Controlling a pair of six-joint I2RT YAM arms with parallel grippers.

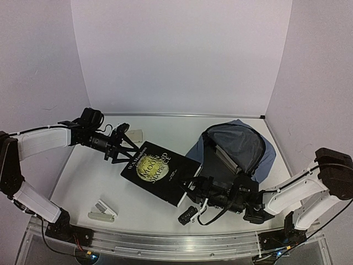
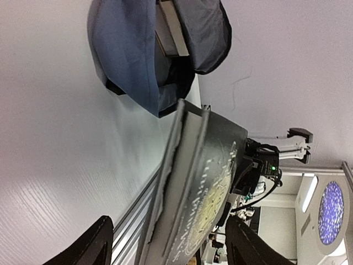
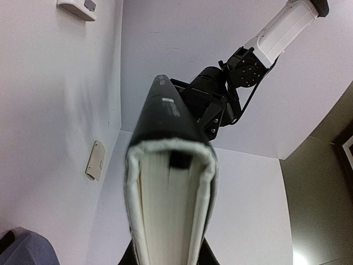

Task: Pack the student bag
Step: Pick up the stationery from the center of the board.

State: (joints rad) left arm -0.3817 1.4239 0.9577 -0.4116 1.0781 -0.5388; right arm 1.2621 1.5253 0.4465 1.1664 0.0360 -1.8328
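The blue-grey student bag (image 1: 263, 157) lies open at the back right, dark lining up, with a book (image 1: 223, 157) inside. It also shows in the left wrist view (image 2: 132, 61) and the right wrist view (image 3: 22, 249). A black hardcover book (image 1: 160, 171) with a pale moon design lies tilted between my arms. My right gripper (image 1: 196, 190) is shut on its near right edge, the page block (image 3: 168, 199) filling its jaws (image 3: 165, 259). My left gripper (image 1: 122, 150) stands open at the book's left end. In the left wrist view the gripper (image 2: 171, 248) straddles the book (image 2: 204, 182), with a gap on one side.
A white stapler (image 1: 102, 212) lies at the front left and shows in the right wrist view (image 3: 77, 8). A small beige object (image 1: 135, 134) lies at the back left, also in the right wrist view (image 3: 95, 161). The small black object (image 1: 187, 214) by the near edge is my right wrist camera.
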